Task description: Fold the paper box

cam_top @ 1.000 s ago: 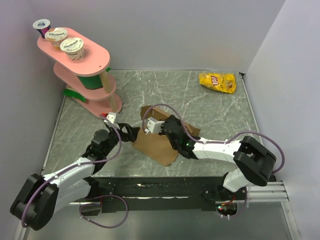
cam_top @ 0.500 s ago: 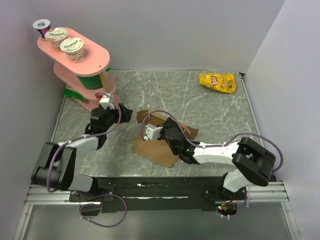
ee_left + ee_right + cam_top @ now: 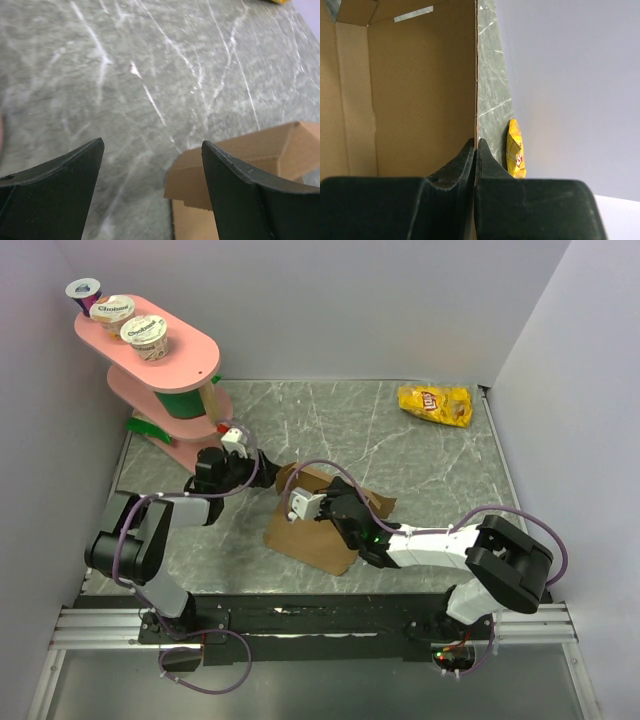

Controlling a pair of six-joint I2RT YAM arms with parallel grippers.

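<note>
Workpiece: brown corrugated cardboard paper box (image 3: 318, 528), centre of grey marbled table (image 3: 430, 470); judged light, stiff, hinging at creases. Right gripper (image 3: 476, 146) pinched shut on panel edge. Left gripper (image 3: 152, 146) wide, empty, near corner flap (image 3: 230, 160), likely hold.

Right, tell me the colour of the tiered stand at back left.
The tiered stand is pink with light wooden supports; the top external view shows it best.

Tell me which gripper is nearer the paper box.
Right. The right gripper is shut on a panel edge of the paper box; the left gripper hangs open just off the box's far-left corner.
</note>
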